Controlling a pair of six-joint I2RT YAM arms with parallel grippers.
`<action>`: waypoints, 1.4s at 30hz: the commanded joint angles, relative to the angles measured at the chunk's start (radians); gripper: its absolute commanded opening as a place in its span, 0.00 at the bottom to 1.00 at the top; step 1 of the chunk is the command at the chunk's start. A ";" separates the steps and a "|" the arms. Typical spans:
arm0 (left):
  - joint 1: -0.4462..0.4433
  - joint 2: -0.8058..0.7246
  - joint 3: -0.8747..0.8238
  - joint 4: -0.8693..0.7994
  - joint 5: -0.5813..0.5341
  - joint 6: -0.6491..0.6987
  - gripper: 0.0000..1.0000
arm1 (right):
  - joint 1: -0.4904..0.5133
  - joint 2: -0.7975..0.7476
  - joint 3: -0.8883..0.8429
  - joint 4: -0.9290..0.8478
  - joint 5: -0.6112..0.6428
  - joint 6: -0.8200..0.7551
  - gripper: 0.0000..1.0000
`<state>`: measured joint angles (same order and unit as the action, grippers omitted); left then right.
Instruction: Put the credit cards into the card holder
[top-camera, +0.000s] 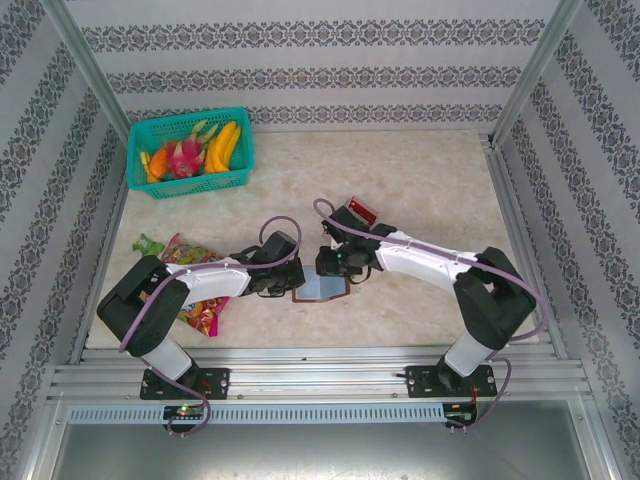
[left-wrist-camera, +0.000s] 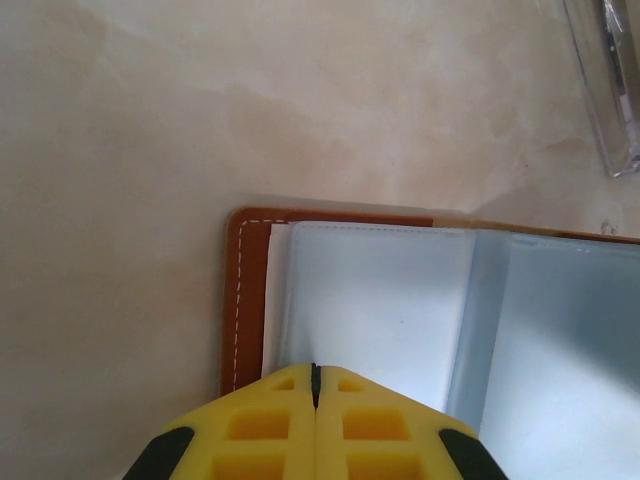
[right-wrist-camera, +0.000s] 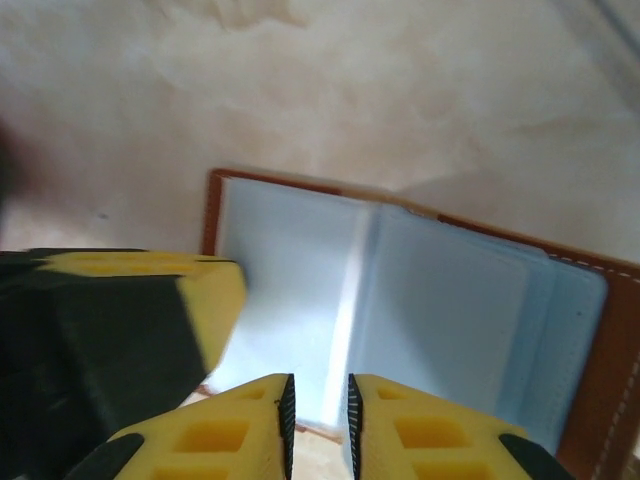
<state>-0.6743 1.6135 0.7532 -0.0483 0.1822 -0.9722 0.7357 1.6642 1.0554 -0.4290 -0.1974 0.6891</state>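
Observation:
The card holder (top-camera: 320, 290) lies open on the table, a brown leather cover with grey-clear sleeves (left-wrist-camera: 380, 300) facing up. My left gripper (left-wrist-camera: 315, 385) is shut, its tips resting on the left sleeve near the stitched brown edge (left-wrist-camera: 245, 300). My right gripper (right-wrist-camera: 318, 400) hangs over the holder's back part with its jaws a narrow gap apart. A raised sleeve fold (right-wrist-camera: 355, 300) runs down toward that gap. One of the left gripper's fingers (right-wrist-camera: 200, 300) shows beside it. Red and dark credit cards (top-camera: 358, 212) stand just behind the right gripper (top-camera: 335, 265).
A teal basket (top-camera: 150, 130) of toy fruit sits at the back left. A colourful snack packet (top-camera: 190, 265) lies under the left arm. A clear plastic stand (left-wrist-camera: 610, 80) is beyond the holder. Patterned walls enclose the table on three sides.

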 joint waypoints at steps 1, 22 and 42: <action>-0.005 0.010 0.008 -0.069 -0.022 0.023 0.07 | -0.007 0.037 -0.012 -0.026 0.018 0.009 0.25; -0.006 -0.020 -0.013 -0.070 -0.050 0.053 0.09 | -0.094 -0.014 -0.105 -0.029 0.018 -0.043 0.27; 0.044 0.168 0.466 -0.128 0.036 0.100 0.44 | -0.362 -0.004 0.254 -0.215 0.121 -0.360 0.43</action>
<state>-0.6514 1.7233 1.1736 -0.1532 0.1905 -0.8677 0.4156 1.6188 1.2797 -0.5919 -0.1303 0.3912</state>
